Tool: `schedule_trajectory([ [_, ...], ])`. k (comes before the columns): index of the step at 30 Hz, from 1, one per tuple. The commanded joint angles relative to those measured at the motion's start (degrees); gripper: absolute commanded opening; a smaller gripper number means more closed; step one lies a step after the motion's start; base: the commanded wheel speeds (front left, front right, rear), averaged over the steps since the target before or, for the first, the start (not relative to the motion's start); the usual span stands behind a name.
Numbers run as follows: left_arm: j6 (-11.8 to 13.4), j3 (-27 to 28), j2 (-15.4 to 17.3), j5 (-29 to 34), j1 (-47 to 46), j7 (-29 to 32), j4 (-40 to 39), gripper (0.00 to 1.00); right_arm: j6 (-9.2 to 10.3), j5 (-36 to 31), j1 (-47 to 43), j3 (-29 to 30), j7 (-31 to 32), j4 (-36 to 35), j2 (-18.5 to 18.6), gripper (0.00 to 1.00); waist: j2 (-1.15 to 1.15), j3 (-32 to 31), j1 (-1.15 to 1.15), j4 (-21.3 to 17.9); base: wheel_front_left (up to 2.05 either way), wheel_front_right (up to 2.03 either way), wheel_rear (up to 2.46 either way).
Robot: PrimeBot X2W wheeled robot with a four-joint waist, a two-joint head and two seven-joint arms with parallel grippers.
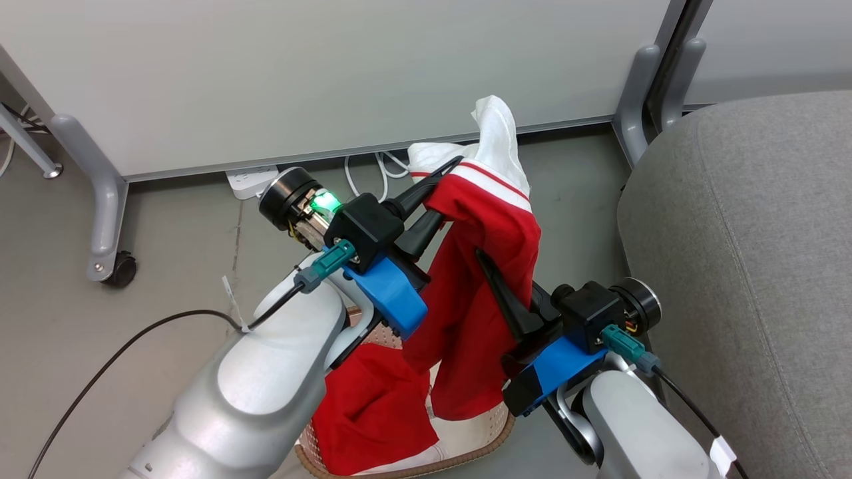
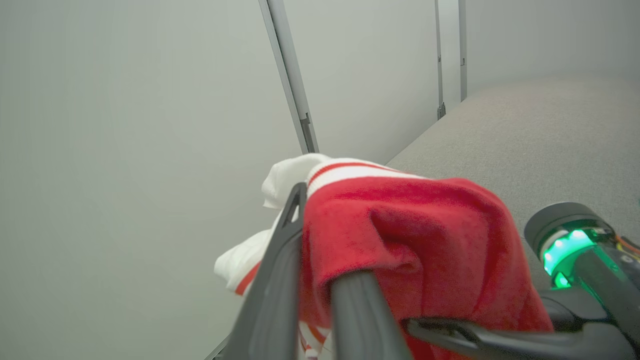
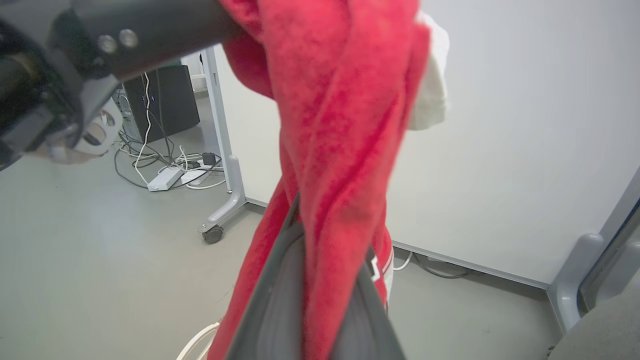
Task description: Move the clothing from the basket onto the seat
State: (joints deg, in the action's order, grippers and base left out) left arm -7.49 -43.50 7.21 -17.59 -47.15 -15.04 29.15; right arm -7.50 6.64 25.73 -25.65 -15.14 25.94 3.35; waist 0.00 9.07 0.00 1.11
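Note:
A red garment [image 1: 489, 266] with white panels and striped trim hangs lifted above the basket [image 1: 489, 426], held by both grippers. My left gripper [image 1: 442, 189] is shut on its top, near the white striped band [image 2: 350, 172]. My right gripper [image 1: 489, 273] is shut on the red cloth [image 3: 330, 165] lower down. A second red garment [image 1: 373, 406] lies in the basket beneath my left forearm. The grey seat [image 1: 752, 266] stands to the right, also seen beyond the cloth as the seat [image 2: 525, 135] in the left wrist view.
A white partition panel [image 1: 319, 73] on grey legs with a castor [image 1: 122, 269] stands behind. A power strip [image 1: 251, 181] and white cables lie at its foot. Grey floor [image 1: 133, 359] spreads to the left. A dark computer case [image 3: 160, 100] sits further off.

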Motion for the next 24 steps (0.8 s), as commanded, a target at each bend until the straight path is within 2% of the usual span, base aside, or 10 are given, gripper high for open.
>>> schedule_trajectory([
  [1,0.0,-0.1,0.3,-0.1,-0.4,-0.2,0.0,0.00,0.02,-0.1,0.7,0.0,0.0,0.2,-0.3,0.00,0.00,-0.1,0.00,0.0,0.00,0.00,0.00],
  [21,0.0,-0.4,0.4,-0.4,-0.4,-0.2,0.4,0.00,0.02,0.1,0.7,-0.3,0.0,0.0,-0.5,0.00,0.00,-0.4,0.00,-0.1,0.00,0.00,0.00],
  [23,0.0,0.0,0.3,-0.6,-0.2,-0.2,0.6,0.73,0.02,0.2,0.7,-0.3,0.0,-0.1,-0.5,0.00,0.00,-0.4,0.00,-0.1,0.00,0.00,0.00],
  [24,0.0,0.0,0.2,-0.6,-0.2,-0.2,0.7,1.00,0.02,0.2,0.7,-0.3,0.0,-0.2,-0.5,0.00,0.00,-0.4,0.00,-0.1,0.00,0.00,0.00],
])
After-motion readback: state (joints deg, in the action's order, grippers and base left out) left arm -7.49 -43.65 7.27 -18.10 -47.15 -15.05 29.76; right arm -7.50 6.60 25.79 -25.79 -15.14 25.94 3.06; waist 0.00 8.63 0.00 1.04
